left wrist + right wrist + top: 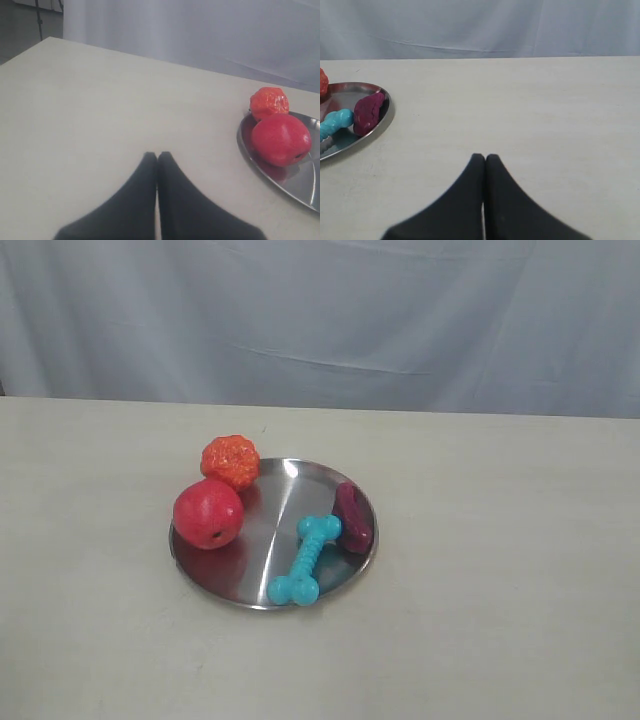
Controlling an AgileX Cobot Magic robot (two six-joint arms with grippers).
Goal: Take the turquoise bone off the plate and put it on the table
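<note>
A red apple (208,513) is sitting on the left, with a bumpy orange ball (230,461) lying just beside it on its far side. A dark magenta lump (353,516) is resting well to their right. A pale grey curtain (320,320) is hanging across the back.

Shiny brushed-metal plate (290,485), ribbed rubbery turquoise bone (306,560), matte beige table (500,540)
</note>
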